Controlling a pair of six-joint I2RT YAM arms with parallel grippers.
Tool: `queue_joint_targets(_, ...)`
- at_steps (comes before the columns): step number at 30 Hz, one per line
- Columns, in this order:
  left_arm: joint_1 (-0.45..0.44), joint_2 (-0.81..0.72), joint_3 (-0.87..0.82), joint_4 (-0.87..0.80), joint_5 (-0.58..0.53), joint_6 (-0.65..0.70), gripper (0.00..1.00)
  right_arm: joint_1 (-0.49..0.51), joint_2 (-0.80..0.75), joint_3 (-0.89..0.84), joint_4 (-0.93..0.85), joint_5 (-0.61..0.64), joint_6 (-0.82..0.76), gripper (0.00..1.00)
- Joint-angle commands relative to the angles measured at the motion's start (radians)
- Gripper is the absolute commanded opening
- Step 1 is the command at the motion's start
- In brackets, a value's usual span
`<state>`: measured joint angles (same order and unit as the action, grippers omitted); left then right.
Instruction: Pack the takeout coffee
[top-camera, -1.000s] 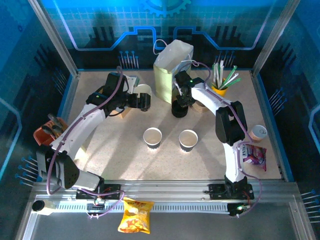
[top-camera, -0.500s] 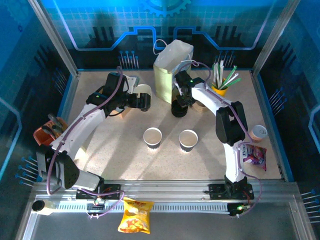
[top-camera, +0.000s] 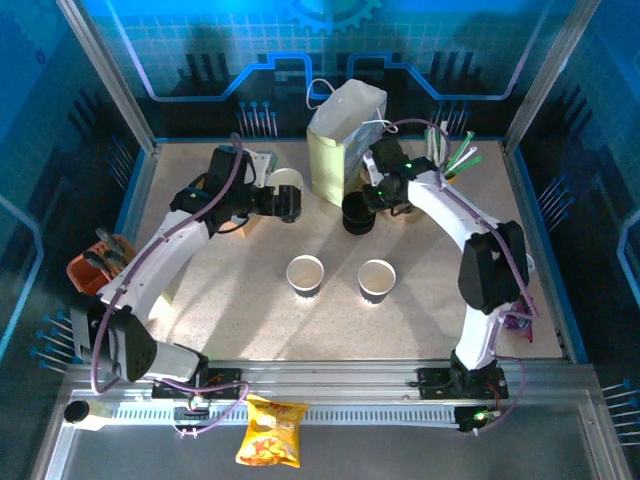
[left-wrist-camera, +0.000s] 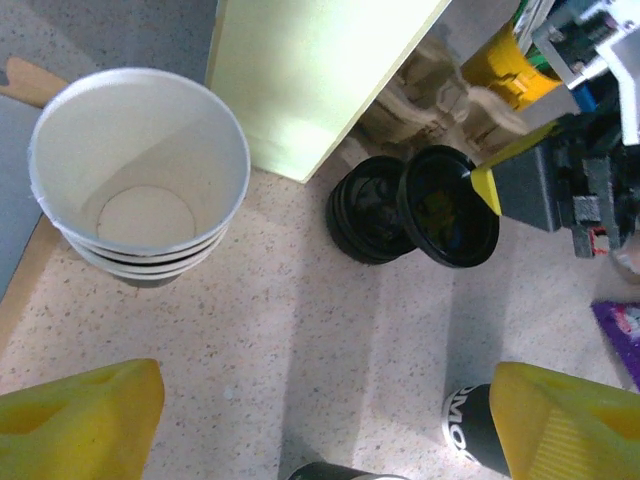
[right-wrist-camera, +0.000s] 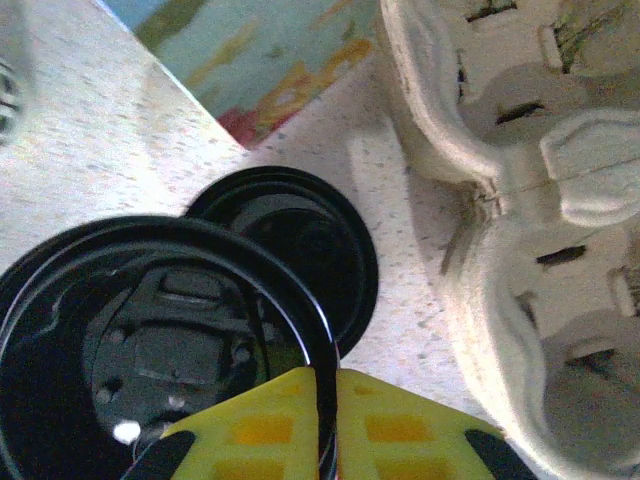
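Observation:
The takeout coffee is in view. Two lidless cups with black sleeves (top-camera: 305, 273) (top-camera: 377, 280) stand mid-table. My right gripper (top-camera: 373, 196) (right-wrist-camera: 327, 420) is shut on the rim of a black lid (right-wrist-camera: 150, 340) (left-wrist-camera: 450, 205), held tilted just beside the stack of black lids (right-wrist-camera: 300, 250) (left-wrist-camera: 368, 212). The pale green paper bag (top-camera: 340, 140) (left-wrist-camera: 310, 70) stands open behind them. My left gripper (top-camera: 291, 203) (left-wrist-camera: 330, 420) is open, nothing between its yellow fingers, next to the stack of lidless cream cups (left-wrist-camera: 140, 170) (top-camera: 286, 180).
A pulp cup carrier (right-wrist-camera: 520, 200) (top-camera: 402, 212) lies right of the lids. A yellow holder with straws (top-camera: 440, 172) stands at the back right. A small cup (top-camera: 517, 265) and snack packet (top-camera: 512, 310) are at the right edge, a chip bag (top-camera: 272, 430) in front.
My right arm has swung to the right, and its jaws have closed on one black lid, tipping it up off the stack. The left arm has stayed put.

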<state>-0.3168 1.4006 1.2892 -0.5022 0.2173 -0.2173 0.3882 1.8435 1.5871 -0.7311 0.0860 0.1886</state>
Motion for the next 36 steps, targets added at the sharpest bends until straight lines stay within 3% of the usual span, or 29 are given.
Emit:
queue_joint_targets(1,-0.001,-0.068,-0.028,0.115,0.090,-0.117,0.85,-0.033,-0.144,-0.074,0.099,-0.229,0.127,0.11)
queue_joint_targets(6,-0.008,-0.154,-0.090,0.370,0.187,-0.366,0.85,-0.038,-0.326,-0.194,0.288,-0.422,0.331,0.11)
queue_joint_targets(10,-0.029,-0.195,-0.149,0.597,0.185,-0.575,0.85,-0.036,-0.426,-0.296,0.504,-0.525,0.553,0.11)
queue_joint_targets(18,-0.071,-0.181,-0.189,0.895,0.136,-0.879,0.86,0.028,-0.503,-0.386,0.802,-0.539,0.833,0.10)
queue_joint_targets(29,-0.106,-0.154,-0.183,0.923,0.067,-0.967,0.92,0.077,-0.502,-0.413,0.994,-0.510,0.992,0.10)
queue_joint_targets(36,-0.108,-0.098,-0.174,1.020,0.121,-1.068,0.93,0.099,-0.468,-0.404,1.079,-0.519,1.035,0.10)
